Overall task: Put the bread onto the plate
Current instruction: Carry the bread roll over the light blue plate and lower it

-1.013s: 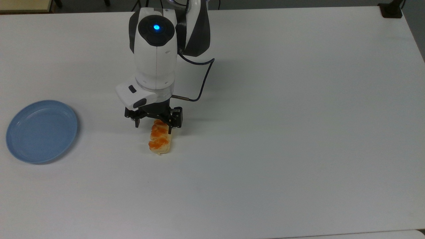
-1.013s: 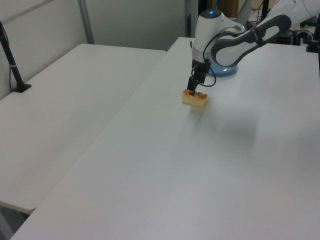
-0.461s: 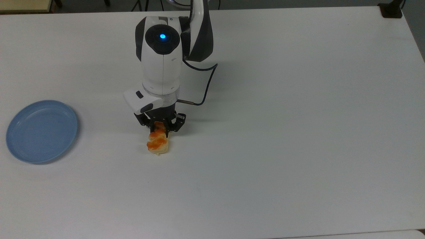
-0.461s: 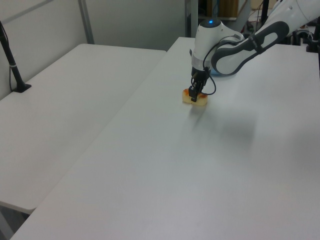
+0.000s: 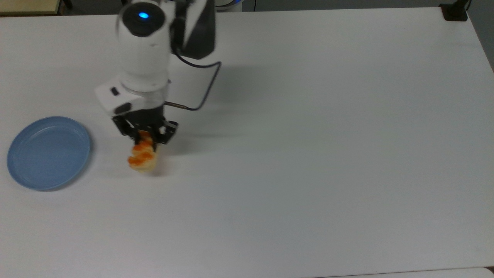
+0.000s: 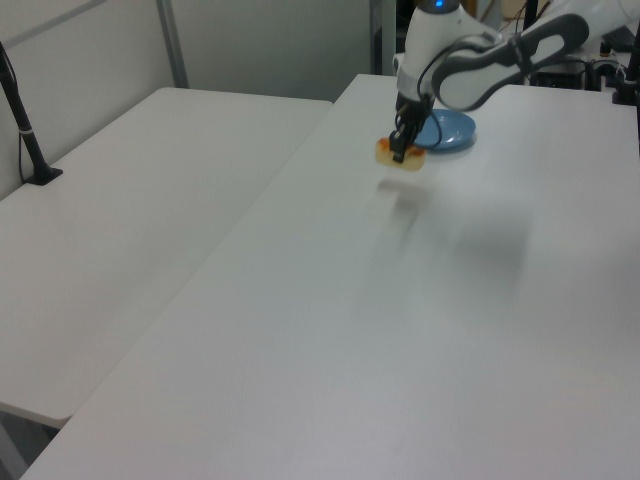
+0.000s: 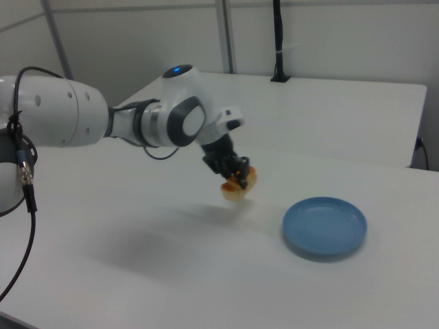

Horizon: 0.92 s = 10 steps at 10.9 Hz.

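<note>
The pincer (image 5: 146, 138) is clamped around the middle of the bread (image 5: 142, 156), so the loaf hangs out past the fingers, lifted clear for the carry. In the top view it sits left of centre, the blue plate (image 5: 23, 175) at the far left edge, bare. The right view shows what the top view can't: the bread (image 7: 238, 185) airborne above the worktop (image 7: 206, 274), short of the plate (image 7: 295, 229).

Bright, even overhead light w/ soft shadows on the table (image 5: 308, 154); arm (image 5: 143, 50) motion-blurred (top view).
</note>
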### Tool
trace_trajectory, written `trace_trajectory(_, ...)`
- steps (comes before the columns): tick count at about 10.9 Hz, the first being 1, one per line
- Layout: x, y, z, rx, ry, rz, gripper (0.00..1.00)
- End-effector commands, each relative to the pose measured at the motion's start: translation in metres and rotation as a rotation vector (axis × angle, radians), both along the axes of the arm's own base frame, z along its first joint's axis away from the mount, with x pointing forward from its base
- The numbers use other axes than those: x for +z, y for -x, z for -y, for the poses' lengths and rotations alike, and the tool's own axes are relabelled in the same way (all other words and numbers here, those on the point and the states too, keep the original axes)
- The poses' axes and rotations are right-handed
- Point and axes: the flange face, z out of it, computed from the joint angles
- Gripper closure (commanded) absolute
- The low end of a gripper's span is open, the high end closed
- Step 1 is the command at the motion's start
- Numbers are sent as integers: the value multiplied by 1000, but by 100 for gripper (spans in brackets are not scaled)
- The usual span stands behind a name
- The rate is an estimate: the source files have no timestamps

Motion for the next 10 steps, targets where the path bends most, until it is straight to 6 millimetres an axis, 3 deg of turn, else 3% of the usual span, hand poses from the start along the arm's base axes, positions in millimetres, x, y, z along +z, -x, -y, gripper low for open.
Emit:
trace_trajectory(1, 45, 11, 82, 139, 20, -95, 59)
trace_trajectory(3, 53, 11, 138, 224, 41, -120, 59)
trace_trajectory(6, 14, -1, 189, 204, 64, -70, 59)
trace_trajectory(8, -22, -10, 203, 196, 87, 2, 59)
trace_trajectory(10, -24, -10, 206, 195, 88, 3, 59)
